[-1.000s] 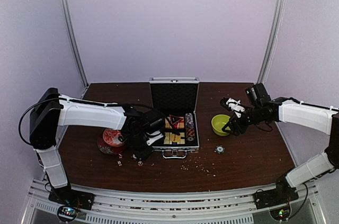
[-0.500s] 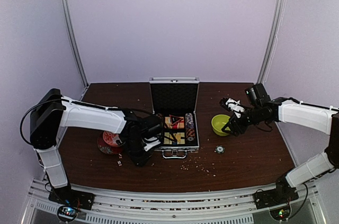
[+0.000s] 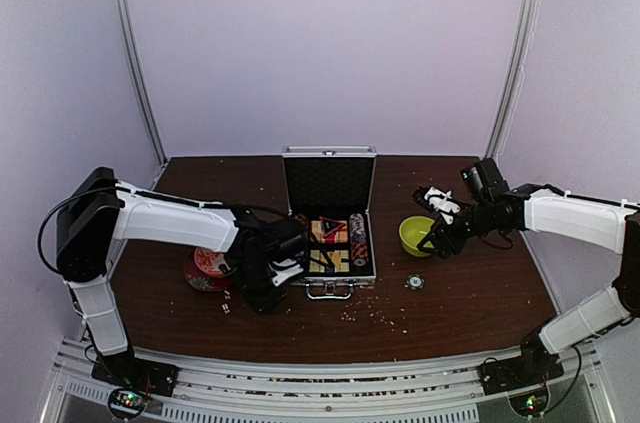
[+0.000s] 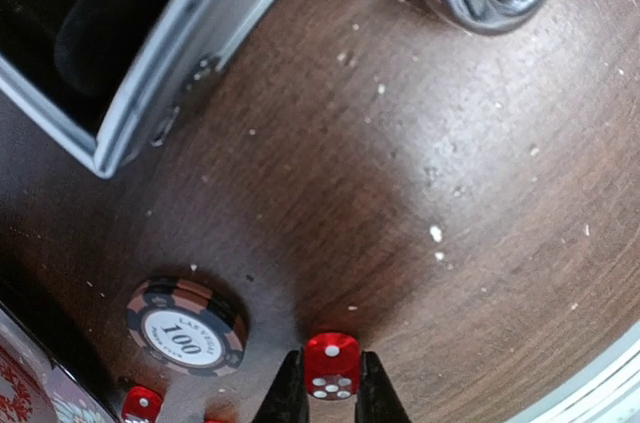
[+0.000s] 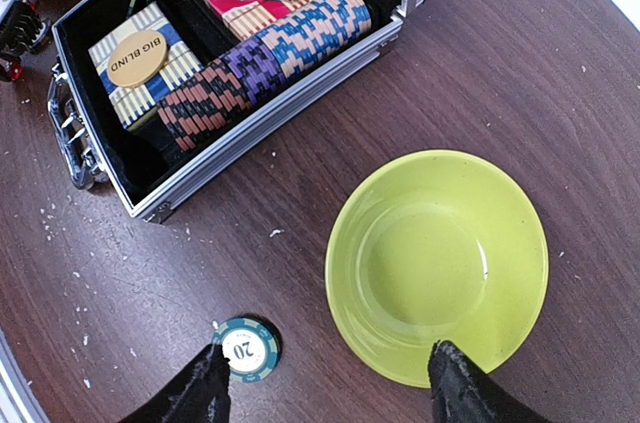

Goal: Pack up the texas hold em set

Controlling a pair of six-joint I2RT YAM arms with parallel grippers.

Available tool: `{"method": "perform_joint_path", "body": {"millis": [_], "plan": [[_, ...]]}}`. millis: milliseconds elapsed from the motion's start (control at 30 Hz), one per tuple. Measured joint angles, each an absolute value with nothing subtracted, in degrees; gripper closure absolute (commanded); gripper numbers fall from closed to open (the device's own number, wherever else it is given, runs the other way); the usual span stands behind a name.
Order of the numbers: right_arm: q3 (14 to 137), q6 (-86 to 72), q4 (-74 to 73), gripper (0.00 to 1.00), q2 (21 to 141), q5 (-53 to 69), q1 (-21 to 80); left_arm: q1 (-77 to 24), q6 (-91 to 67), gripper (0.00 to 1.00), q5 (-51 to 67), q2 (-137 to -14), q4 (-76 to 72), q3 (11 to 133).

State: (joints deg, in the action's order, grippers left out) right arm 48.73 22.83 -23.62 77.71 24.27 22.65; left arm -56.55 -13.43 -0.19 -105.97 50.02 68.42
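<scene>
Pinching a red die point(image 4: 331, 365) narrowly, the left claw point(image 4: 329, 395) should lift straight, clearing the chip point(image 4: 187, 325) at nine o'clock. Right claw point(image 5: 330, 388) hangs wide by the bowl point(image 5: 437, 265).

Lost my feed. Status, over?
Left gripper shut on red die. Right gripper open above green bowl. Silver aluminium case open. Nothing blocking.

We log: silver case point(image 3: 330, 233) open, chips point(image 5: 262, 57) and decks point(image 5: 140, 68) inside; loose "100" chip point(image 4: 187, 327), "20" chip point(image 5: 247, 348), red die point(image 4: 331, 365) on table.
</scene>
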Motion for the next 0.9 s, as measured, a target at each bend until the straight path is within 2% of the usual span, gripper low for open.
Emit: {"method": "perform_joint_path", "body": {"millis": [167, 433, 767, 900], "plan": [[48.8, 23.0, -23.7, 0.31, 77.7, 24.3, 22.7, -56.6, -13.4, 0.99, 0.8, -106.0, 51.9, 71.3], [48.8, 23.4, -23.8, 0.31, 77.8, 24.2, 22.7, -56.5, -12.3, 1.0, -1.9, -107.4, 51.3, 85.8], [48.8, 23.6, -23.8, 0.31, 77.8, 24.2, 22.9, -53.8, -11.6, 1.0, -9.5, -123.4, 44.2, 103.0], [48.8, 23.7, -23.8, 0.31, 77.8, 24.2, 22.9, -52.6, -11.0, 0.99, -10.3, -127.7, 43.3, 105.6]]}}
